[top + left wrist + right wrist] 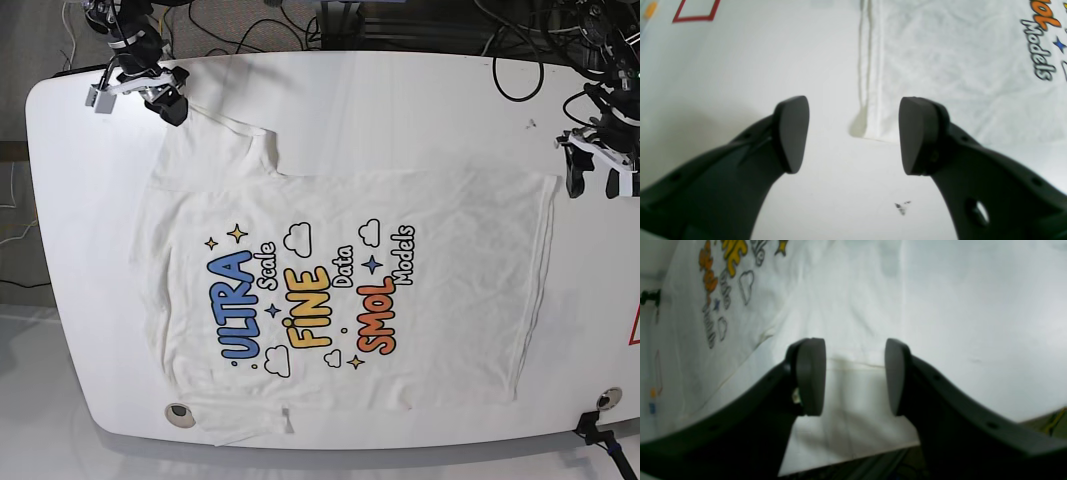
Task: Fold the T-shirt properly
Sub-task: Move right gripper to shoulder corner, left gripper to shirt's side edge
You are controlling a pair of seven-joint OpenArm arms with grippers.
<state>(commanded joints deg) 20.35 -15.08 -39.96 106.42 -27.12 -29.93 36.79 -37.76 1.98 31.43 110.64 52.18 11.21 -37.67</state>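
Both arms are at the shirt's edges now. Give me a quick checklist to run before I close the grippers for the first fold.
1. Left gripper open: ok, jaws spread.
2. Left gripper lined up on the T-shirt: ok, the hem corner lies between the pads, though whether they reach the cloth cannot be told.
3. Right gripper open: ok.
4. Right gripper over cloth: ok, the sleeve edge runs between its pads.
5. Shirt spread flat, print up: mostly ok, the far sleeve at the table edge looks bunched.
6. Cloth actually between the fingers: cannot tell.
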